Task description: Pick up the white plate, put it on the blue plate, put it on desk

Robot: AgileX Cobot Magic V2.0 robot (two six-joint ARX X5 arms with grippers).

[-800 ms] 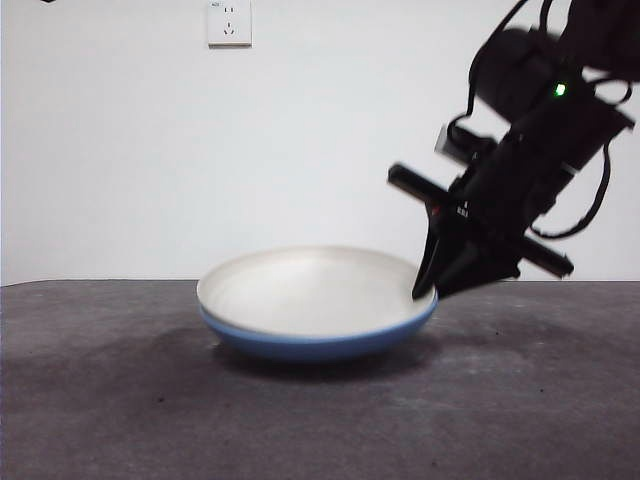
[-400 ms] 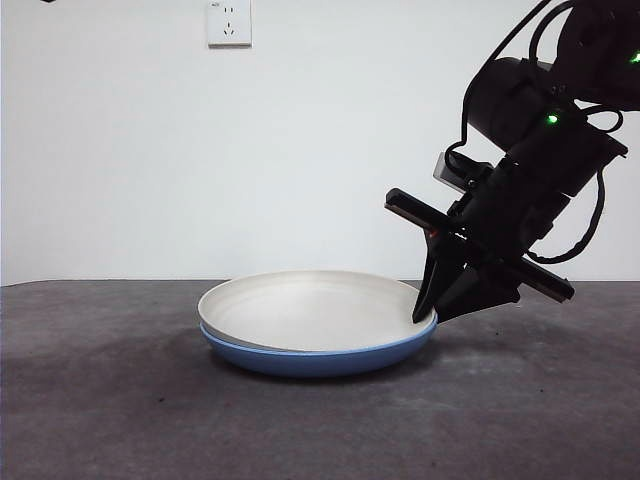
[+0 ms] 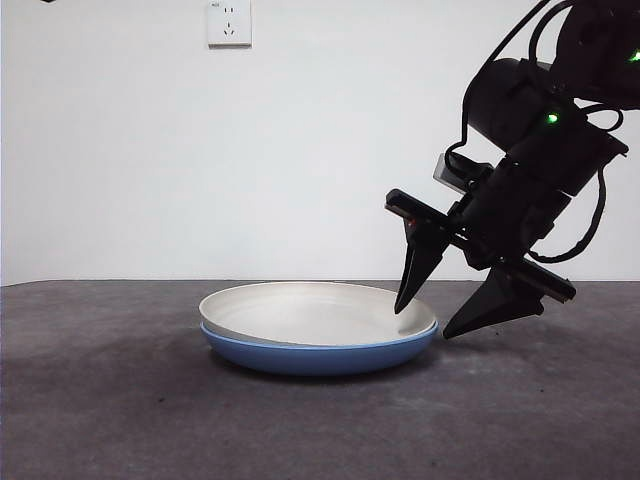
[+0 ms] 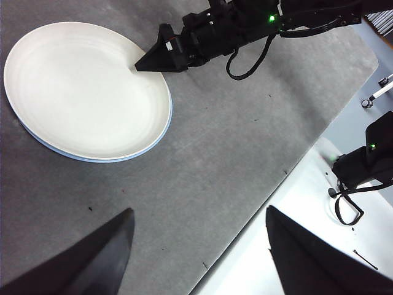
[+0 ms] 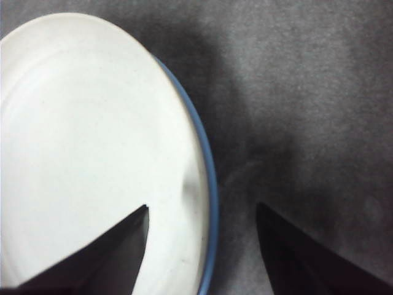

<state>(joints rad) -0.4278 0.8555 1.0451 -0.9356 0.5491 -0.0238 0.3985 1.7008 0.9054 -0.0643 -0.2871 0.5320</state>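
The white plate (image 3: 318, 312) sits nested in the blue plate (image 3: 320, 355) on the desk (image 3: 120, 420), slightly off-centre. The right gripper (image 3: 448, 320) straddles the stack's rim, jaws spread, one tip over the white plate, one outside; neither appears to touch. Release looks done, so the clean move is to rise straight off without nudging the rim. The left gripper (image 4: 199, 246) waits well apart, jaws wide, holding nothing. Whether the white plate lies flat is hard to judge; its underside is hidden.
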